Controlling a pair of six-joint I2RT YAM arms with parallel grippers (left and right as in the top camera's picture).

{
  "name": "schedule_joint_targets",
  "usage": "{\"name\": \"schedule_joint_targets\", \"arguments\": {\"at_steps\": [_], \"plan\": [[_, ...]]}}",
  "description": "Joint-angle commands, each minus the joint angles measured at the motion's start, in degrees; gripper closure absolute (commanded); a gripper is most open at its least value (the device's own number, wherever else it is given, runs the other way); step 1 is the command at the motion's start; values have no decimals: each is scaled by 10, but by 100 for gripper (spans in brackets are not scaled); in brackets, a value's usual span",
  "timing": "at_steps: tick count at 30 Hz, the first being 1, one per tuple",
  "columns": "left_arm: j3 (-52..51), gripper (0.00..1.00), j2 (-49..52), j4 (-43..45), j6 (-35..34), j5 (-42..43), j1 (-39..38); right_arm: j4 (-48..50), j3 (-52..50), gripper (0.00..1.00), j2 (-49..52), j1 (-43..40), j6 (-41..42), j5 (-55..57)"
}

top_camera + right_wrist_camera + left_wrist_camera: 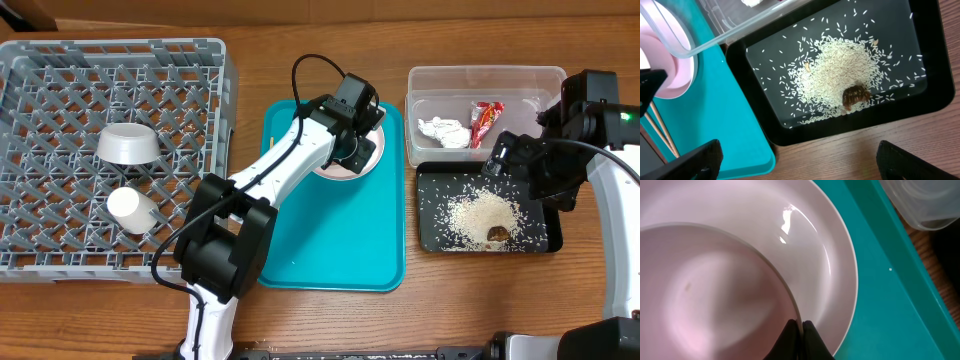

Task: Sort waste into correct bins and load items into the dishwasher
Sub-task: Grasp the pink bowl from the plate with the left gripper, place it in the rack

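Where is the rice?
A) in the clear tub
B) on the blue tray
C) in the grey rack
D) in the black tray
D: the rice lies heaped in the black tray, next to a brown lump.

Teal tray [330, 245]; grey lattice rack [60, 70]; black tray [925, 97], white rice [832, 70], brown lump [856, 96]; red-and-white wrapper [485, 120]; pink bowl [705, 295].
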Motion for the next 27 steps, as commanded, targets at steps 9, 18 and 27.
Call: {"name": "schedule_joint_targets", "arguments": {"at_steps": [9,18,27], "plan": [[102,96,-168,-108,-55,29,91,-1,15,0,-10,-2,2,8],[102,96,-168,-142,90,483,396,-3,15,0,-10,-2,2,8],[102,96,-20,-99,104,754,548,-13,15,0,-10,-2,2,8]]}}
